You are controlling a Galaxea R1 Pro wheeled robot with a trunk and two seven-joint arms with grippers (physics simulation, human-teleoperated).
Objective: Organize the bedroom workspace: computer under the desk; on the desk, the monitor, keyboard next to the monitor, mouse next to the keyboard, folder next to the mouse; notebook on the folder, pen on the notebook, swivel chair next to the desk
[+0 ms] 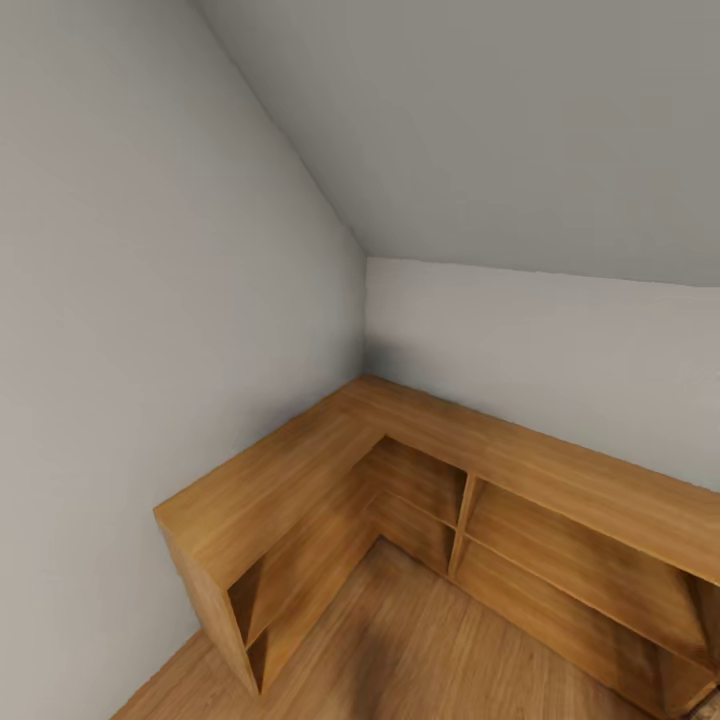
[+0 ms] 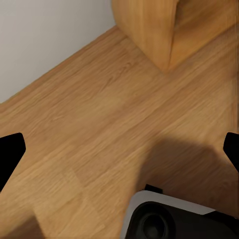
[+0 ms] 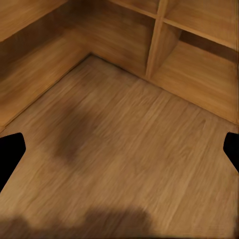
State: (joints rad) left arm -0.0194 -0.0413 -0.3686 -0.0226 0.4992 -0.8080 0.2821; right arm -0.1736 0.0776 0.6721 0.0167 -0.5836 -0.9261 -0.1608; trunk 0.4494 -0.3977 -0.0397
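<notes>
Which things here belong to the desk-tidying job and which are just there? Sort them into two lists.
Belonging to the job:
- none of the job's things are in these pictures
- left gripper, jaws apart, nothing between them
- right gripper, jaws apart, nothing between them

Just there:
- L-shaped wooden shelf unit, its visible shelves bare
- wooden floor
- grey walls

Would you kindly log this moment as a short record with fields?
setting: room corner, grey walls, sloped ceiling
furniture: L-shaped wooden shelf unit along both walls
shelf contents: open compartments, nothing seen inside
floor: wood planks
left gripper: fingertips spread at the view's edges, nothing between
right gripper: fingertips spread likewise
task things: none seen
</notes>
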